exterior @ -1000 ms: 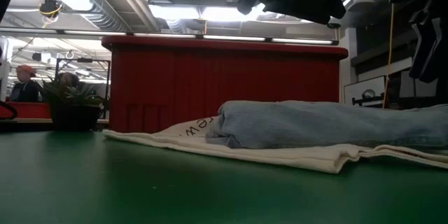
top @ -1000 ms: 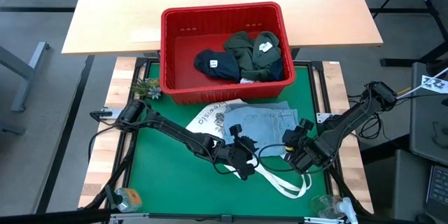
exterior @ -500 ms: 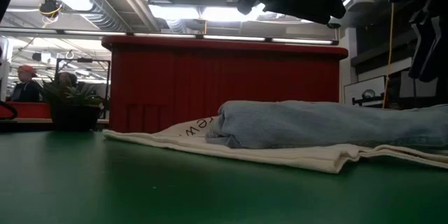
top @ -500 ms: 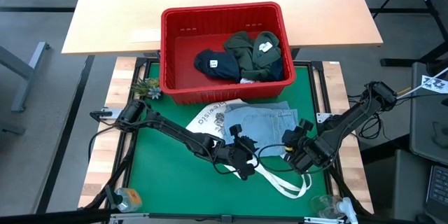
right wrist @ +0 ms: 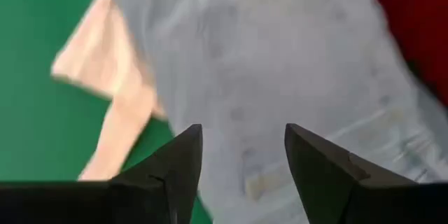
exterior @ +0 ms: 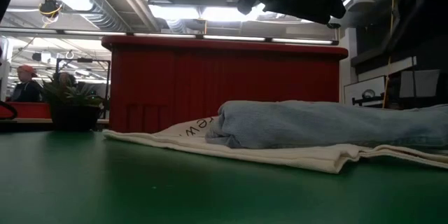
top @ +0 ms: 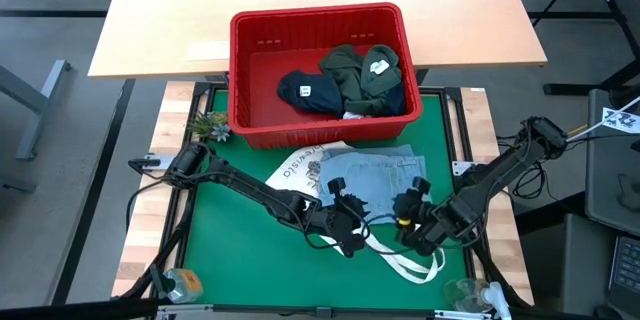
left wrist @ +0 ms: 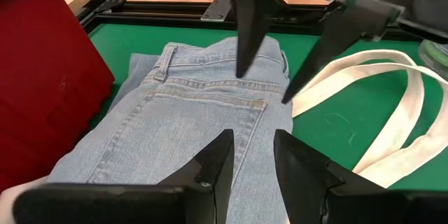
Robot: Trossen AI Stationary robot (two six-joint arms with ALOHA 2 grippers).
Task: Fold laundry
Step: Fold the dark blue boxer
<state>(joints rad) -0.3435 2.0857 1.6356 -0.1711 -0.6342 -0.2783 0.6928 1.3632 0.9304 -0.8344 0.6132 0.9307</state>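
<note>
A green table mat point(top: 230, 245) is filling the middle of the work surface, with a light wooden table point(top: 300, 10) lying beyond it. A red slotted basket point(top: 320, 70) is sitting at the mat's far edge, holding a navy garment point(top: 308, 91) and a dark olive green garment point(top: 360, 80) bundled beside each other. In front of the basket, a white tote bag point(top: 300, 168) is lying flat on the mat, its long handles point(left wrist: 392, 105) trailing toward the near edge. The light blue denim garment point(top: 378, 175) is resting on top of the bag, just in front of the basket, a back pocket facing up in the left wrist view. The left arm is reaching in low across the mat, and the left gripper point(top: 348, 212) is hovering at the near edge of the denim with its fingers point(left wrist: 210, 164) standing slightly apart and holding nothing. The right gripper point(top: 408, 210) is hanging just beside it over the same near edge, its fingers point(right wrist: 175, 164) partly spread above the fabric and holding nothing. A small potted plant point(top: 208, 125) is sitting by the basket's left corner.
</note>
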